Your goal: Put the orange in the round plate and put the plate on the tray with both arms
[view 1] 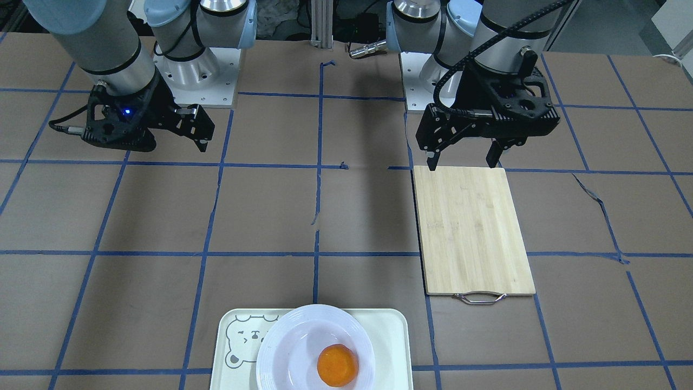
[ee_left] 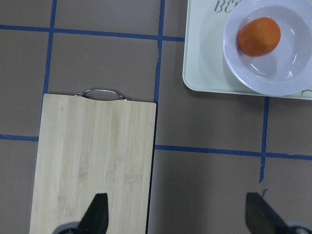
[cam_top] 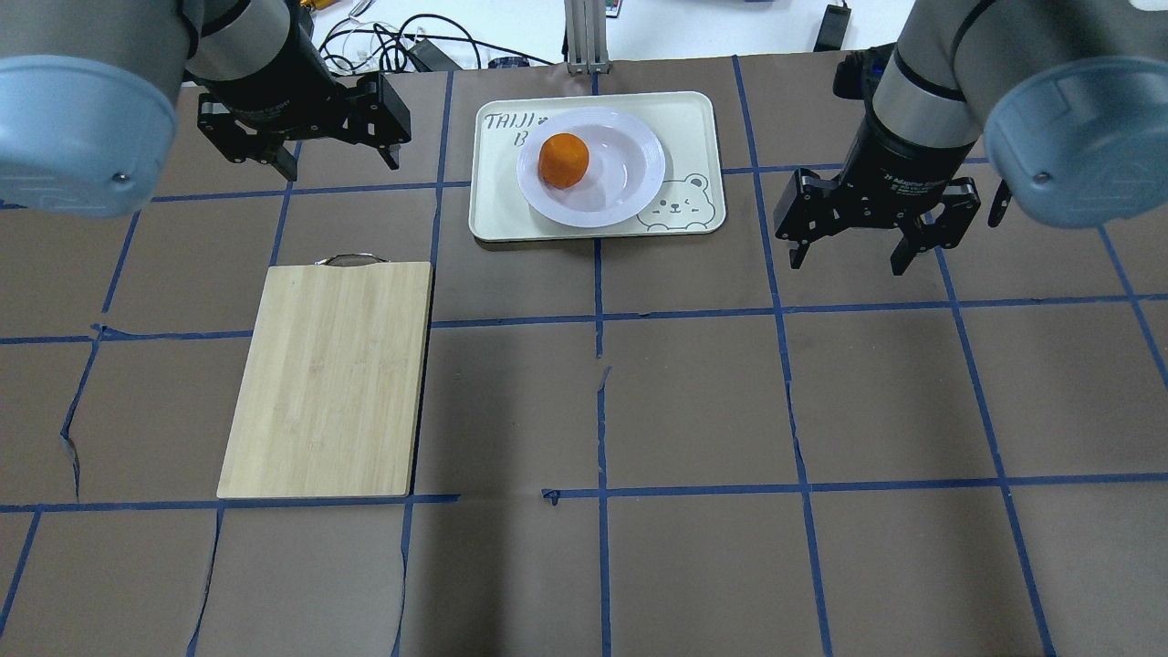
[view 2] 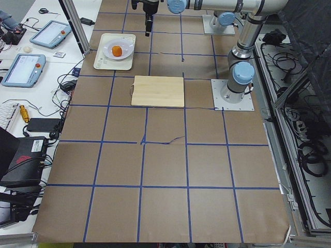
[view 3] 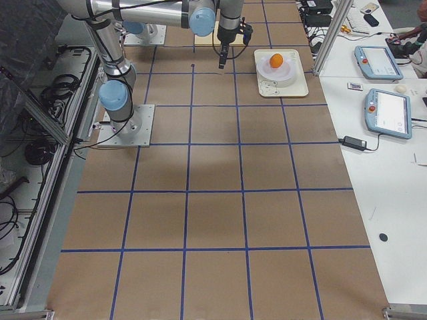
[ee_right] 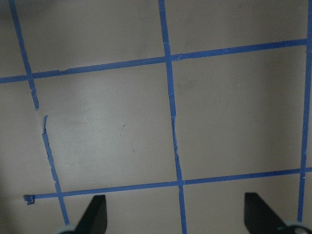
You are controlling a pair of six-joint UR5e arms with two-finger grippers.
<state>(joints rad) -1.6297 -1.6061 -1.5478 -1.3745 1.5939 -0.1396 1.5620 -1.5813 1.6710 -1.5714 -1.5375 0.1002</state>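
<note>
The orange (cam_top: 563, 160) lies in the white round plate (cam_top: 631, 173), left of its centre in the overhead view. The plate stands on the cream tray (cam_top: 693, 119) at the table's far edge. Both also show from the front, orange (view 1: 337, 365) in plate (view 1: 289, 346) on tray (view 1: 391, 333). My left gripper (cam_top: 343, 169) hangs open and empty left of the tray, above the board's handle end. My right gripper (cam_top: 847, 265) hangs open and empty right of the tray. The left wrist view shows the orange (ee_left: 259, 36) and the plate (ee_left: 292, 73) at top right.
A bamboo cutting board (cam_top: 330, 379) with a metal handle (cam_top: 349, 260) lies on the robot's left side of the table. Brown paper with blue tape lines (ee_right: 168, 87) covers the table. Tablets and cables sit on a side bench (view 3: 380, 100) beyond the tray.
</note>
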